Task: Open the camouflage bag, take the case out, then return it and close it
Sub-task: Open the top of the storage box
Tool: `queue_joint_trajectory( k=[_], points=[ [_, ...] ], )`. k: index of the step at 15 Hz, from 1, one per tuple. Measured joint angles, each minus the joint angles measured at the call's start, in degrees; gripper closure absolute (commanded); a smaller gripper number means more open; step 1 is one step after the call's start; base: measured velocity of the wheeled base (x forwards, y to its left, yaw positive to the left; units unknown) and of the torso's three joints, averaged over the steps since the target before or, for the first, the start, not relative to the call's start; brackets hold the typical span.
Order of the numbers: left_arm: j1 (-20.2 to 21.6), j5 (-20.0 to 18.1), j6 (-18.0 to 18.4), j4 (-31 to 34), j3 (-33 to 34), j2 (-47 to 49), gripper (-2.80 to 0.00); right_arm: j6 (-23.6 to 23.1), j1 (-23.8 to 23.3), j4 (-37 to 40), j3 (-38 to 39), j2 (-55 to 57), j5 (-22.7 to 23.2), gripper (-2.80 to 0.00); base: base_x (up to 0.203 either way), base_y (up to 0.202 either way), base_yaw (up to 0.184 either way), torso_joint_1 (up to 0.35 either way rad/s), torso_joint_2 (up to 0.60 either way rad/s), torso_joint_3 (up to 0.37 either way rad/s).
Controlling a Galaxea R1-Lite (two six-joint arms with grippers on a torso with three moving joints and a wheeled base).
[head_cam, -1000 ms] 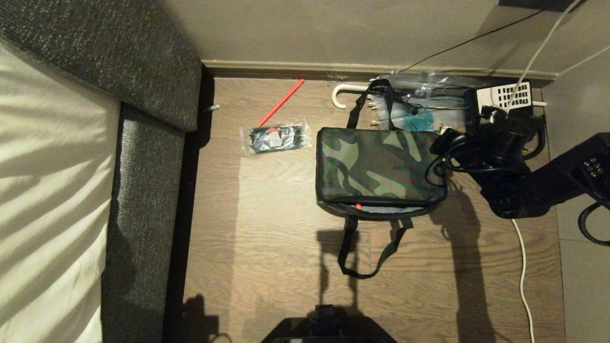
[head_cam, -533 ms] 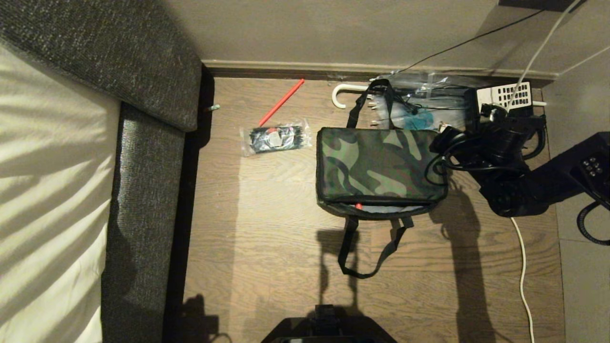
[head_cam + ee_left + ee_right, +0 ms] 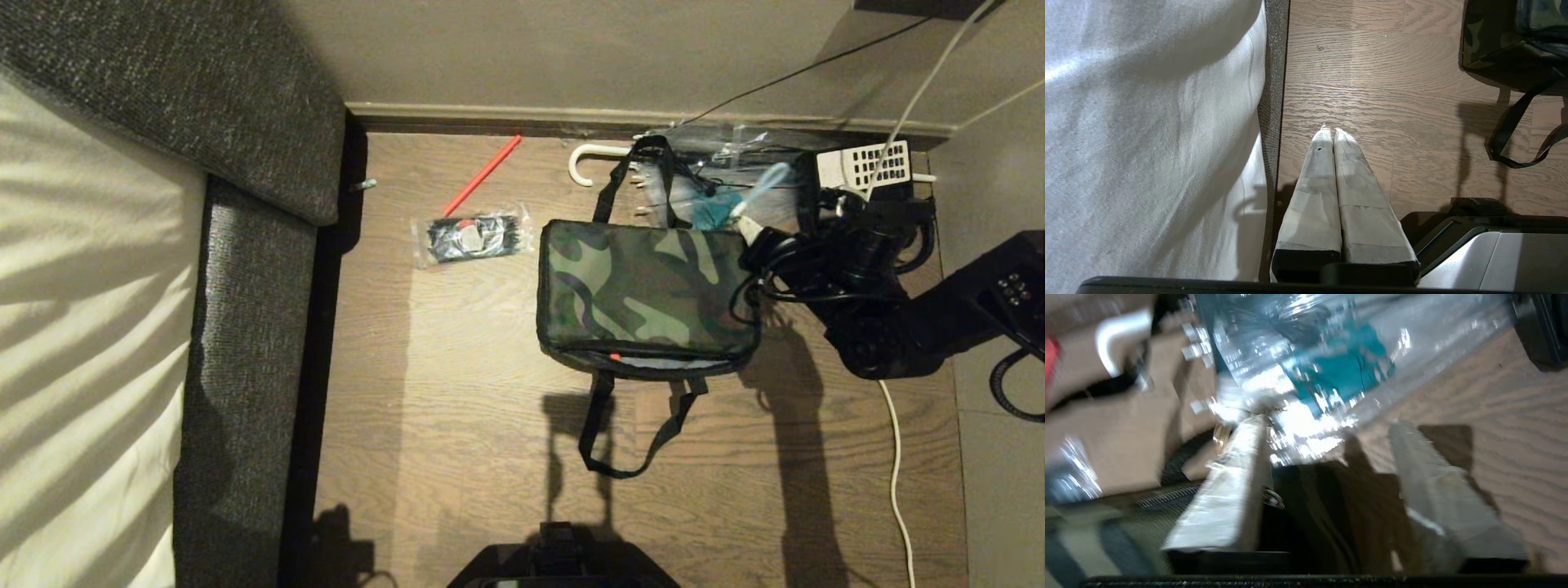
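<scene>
Since the earlier head frames the right gripper [image 3: 755,214] has spread its fingers, one pale fingertip now sticking out toward the upper right of the bag, and the camouflage bag [image 3: 645,286] has shifted slightly left.

Largest first. Bed with pale sheet [image 3: 82,327] and grey fabric frame fills the left side of the head view. Wood floor [image 3: 457,392] takes the centre, wall and skirting across the top.

Camouflage bag lies flat, centre right of the head view, closed side up; near edge shows a slit with a bit of red and pale lining. One black strap handle [image 3: 629,425] loops toward the lower centre, the other runs to the upper edge.

Right arm enters from the right edge, wrist at the bag's upper right corner. Right wrist view: fingers [image 3: 1229,498] apart, nothing between them; the bag's corner and zipper lie below and beside one finger, contact unclear from blur.

Left gripper [image 3: 1329,132] parked over bare floor beside the bed, fingers pressed together, empty; bag well apart in that frame's upper right.

Case not visible.

Smaller: clear plastic wrap with teal item [image 3: 718,204], black telephone with white keypad [image 3: 865,167], packet of black items [image 3: 473,237], white hook [image 3: 592,162], red stick [image 3: 482,175].
</scene>
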Motion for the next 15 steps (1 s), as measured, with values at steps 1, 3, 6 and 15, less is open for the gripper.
queue_joint_trajectory(
  k=[1,3,6,15],
  points=[
    [0.0,0.0,0.0,0.0,0.0,0.0,0.00,-1.3,-1.1,0.1,1.2,0.0,0.2,-2.80,0.000,0.000,0.000,0.000,0.00,0.000],
    [0.0,0.0,0.0,0.0,0.0,0.0,0.00,-5.0,-3.4,-0.1,3.0,0.0,0.5,-2.80,0.000,0.000,0.000,0.000,0.00,0.000],
    [0.0,0.0,0.0,0.0,0.0,0.0,0.00,-8.9,-7.5,0.3,5.1,-0.1,2.1,-2.80,0.000,0.000,0.000,0.000,0.00,0.000],
    [0.0,0.0,0.0,0.0,0.0,0.0,0.00,2.5,-9.6,8.5,14.3,-9.2,12.9,0.00,0.000,0.000,0.000,0.000,0.00,0.000]
  ],
)
